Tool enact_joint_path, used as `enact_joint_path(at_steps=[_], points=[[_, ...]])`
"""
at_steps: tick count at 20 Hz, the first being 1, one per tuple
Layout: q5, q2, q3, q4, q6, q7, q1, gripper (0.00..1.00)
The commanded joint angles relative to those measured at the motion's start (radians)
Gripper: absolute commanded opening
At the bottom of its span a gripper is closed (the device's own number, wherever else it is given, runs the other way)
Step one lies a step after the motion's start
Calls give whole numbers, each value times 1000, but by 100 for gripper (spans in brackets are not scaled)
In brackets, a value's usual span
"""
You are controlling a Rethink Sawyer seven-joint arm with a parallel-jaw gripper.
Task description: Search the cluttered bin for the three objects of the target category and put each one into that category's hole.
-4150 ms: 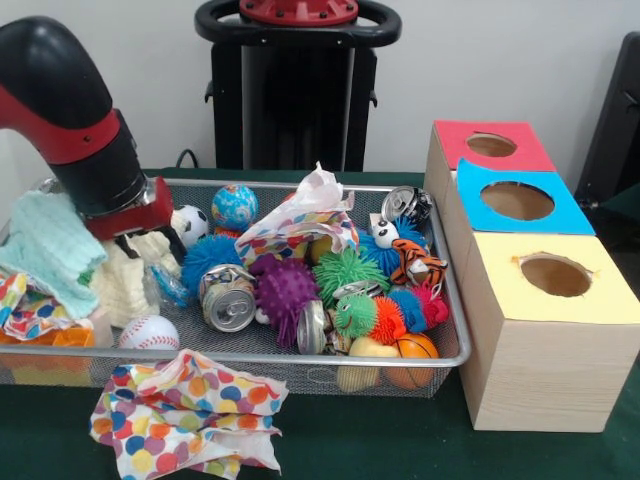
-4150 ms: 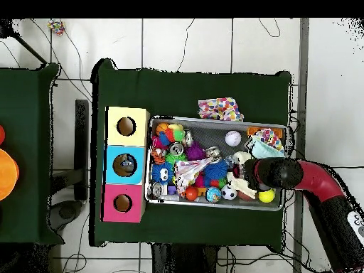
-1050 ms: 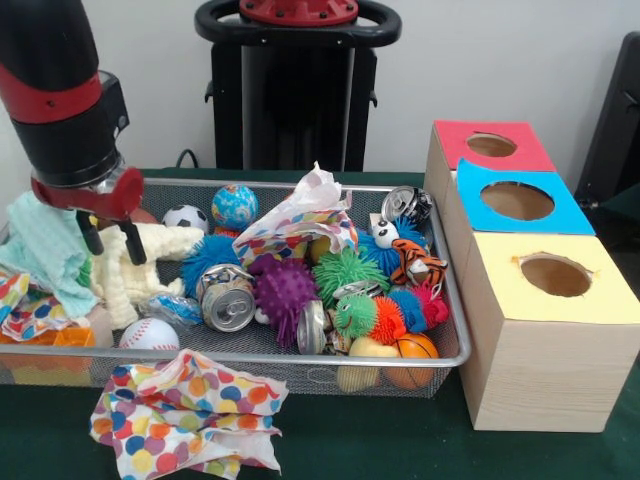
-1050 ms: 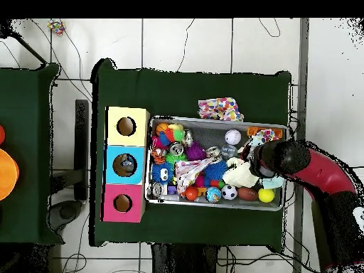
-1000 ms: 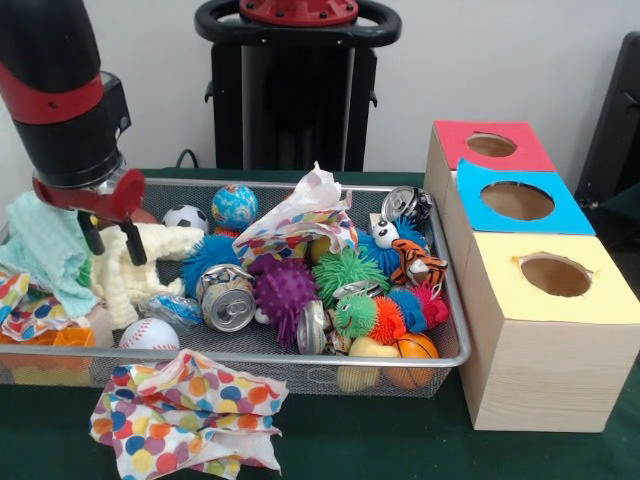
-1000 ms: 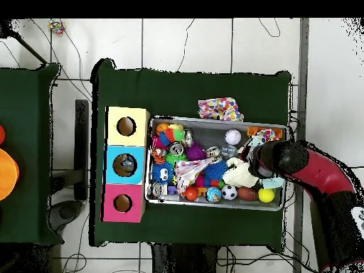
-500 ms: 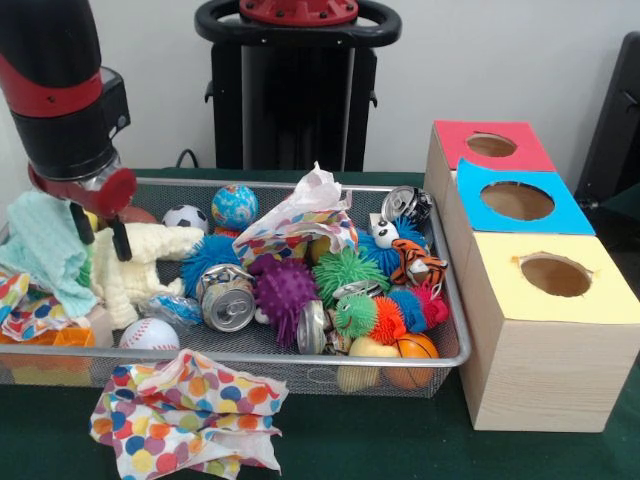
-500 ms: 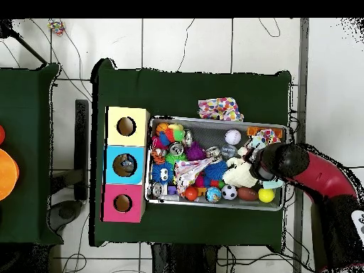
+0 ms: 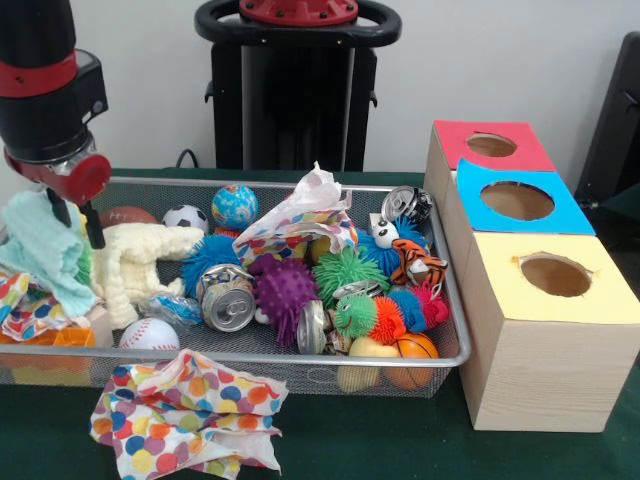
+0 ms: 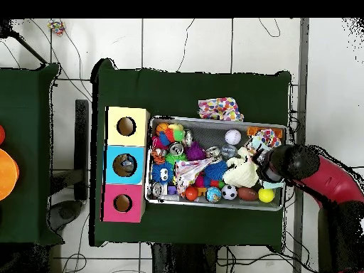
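The gripper [image 9: 76, 222] hangs over the 9 o'clock end of the wire bin [image 9: 300, 352], its jaws fully open and holding nothing. Just under it lies a pale yellow cloth [image 9: 135, 262]. Three boxes with holes [image 9: 520, 202] stand at the bin's 3 o'clock side.

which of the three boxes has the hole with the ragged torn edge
The yellow-topped box, the one at the row's near end in the front view. Its hole is roughly cut with frayed edges, while the blue-topped box and red-topped box have cleanly cut holes.
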Motion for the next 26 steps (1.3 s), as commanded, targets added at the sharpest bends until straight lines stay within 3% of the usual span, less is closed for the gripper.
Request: enact_joint_path(at_steps=[1,7,15,26], points=[[83,75,-33,-26,-66,297,51,100],[155,83,-100,21,-121,404,128,100],[206,60,-177,72,-154,468,232,100],[286,88,-206,-11,-90,527,328,100]])
